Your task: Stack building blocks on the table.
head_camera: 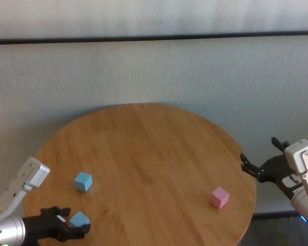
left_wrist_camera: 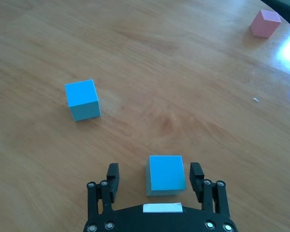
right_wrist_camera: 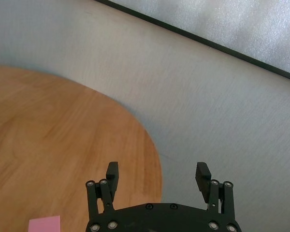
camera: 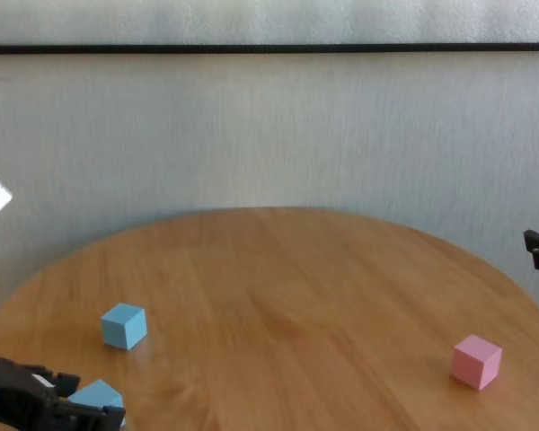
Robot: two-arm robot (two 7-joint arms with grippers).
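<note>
Item: near blue block (left_wrist_camera: 166, 174), on the counter (head_camera: 154, 154) at its near left edge. Status: bracketed by the left pincer (left_wrist_camera: 155, 180), not yet gripped.

Step in hand, as judged: taking hold of this block for stacking. To do it well, the pincer should be centred so both fingers meet opposite flat faces squarely. The block sits nearer one finger than the other, so closing unevenly may nudge or twist it. Close gently, confirm contact on both sides, then lift straight up before carrying it toward the far blue block (left_wrist_camera: 82, 99).

Left pincer: fingers apart, wider than the block, one on each side. A gap shows at one side; the other looks close, and contact cannot be told.

Far blue block: on the counter, apart from the first, further in from the edge.

Pink block (head_camera: 220, 197): on the counter's right side, well apart from both blue ones.

Right pincer (right_wrist_camera: 157, 176): fingers spread, holding nothing, hanging beyond the counter's right edge, idle.
</note>
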